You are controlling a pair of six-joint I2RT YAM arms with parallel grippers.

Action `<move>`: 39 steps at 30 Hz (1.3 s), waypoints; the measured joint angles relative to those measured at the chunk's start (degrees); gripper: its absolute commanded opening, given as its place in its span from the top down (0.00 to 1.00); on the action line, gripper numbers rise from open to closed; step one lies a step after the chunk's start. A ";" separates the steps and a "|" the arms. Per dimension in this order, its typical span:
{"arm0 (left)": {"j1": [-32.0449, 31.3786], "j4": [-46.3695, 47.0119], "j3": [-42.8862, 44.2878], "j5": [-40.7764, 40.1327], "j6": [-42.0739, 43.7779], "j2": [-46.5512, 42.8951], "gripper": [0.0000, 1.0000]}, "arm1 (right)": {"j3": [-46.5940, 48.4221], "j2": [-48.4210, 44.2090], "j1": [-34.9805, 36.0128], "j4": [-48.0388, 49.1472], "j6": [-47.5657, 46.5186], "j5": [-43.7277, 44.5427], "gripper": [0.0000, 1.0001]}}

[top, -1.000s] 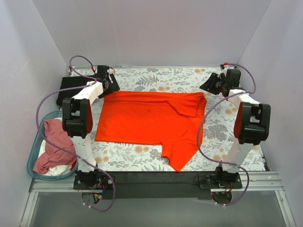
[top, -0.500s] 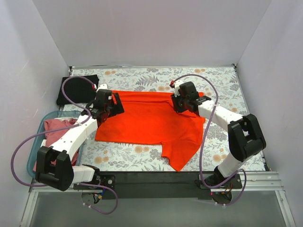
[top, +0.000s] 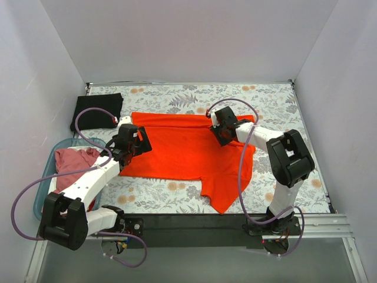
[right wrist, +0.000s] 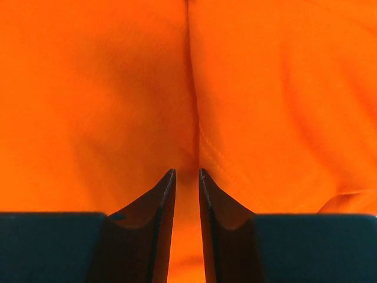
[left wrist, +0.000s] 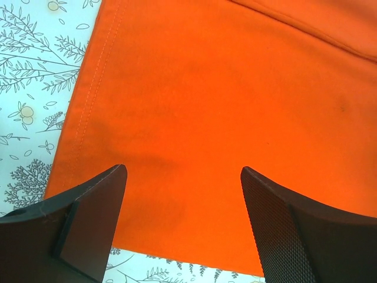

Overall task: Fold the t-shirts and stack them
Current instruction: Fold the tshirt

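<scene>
A bright orange-red cloth t-shirt [top: 182, 147] lay spread flat across the middle of a table covered in white floral-print cloth [top: 277, 100], one sleeve pointing toward the near edge. Around it, a folded black cloth t-shirt [top: 97, 111] sat at the far left corner, apart from the orange one. A teal plastic basket [top: 39, 197] stood at the left edge with a dusty pink cloth garment [top: 73, 162] heaped in it. The left arm reached partly over that basket, and the right arm's purple cable [top: 240, 177] hung over the shirt's right side.

From above, the left gripper [top: 134, 143] was over the shirt's left edge and the right gripper [top: 221, 131] was on its far right part, but neither opening could be read there.

The wrist cameras settled that. The left gripper [left wrist: 182, 200] had its fingers [left wrist: 94, 218] spread wide and held nothing. Below it lay flat orange cloth [left wrist: 224, 106], its stitched hem beside the patterned table cover [left wrist: 35, 65].

The right gripper [right wrist: 186, 172] was closed to a narrow slit. A raised crease of the orange cloth [right wrist: 88, 88] ran straight into the gap between its fingertips [right wrist: 168, 177], so it appeared to be pinching that fold. Orange cloth filled the rest of that view.
</scene>
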 measured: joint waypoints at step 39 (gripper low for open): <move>0.00 1.07 0.00 0.37 0.44 1.97 0.23 | 7.37 4.90 -0.92 -3.10 -6.36 7.58 0.97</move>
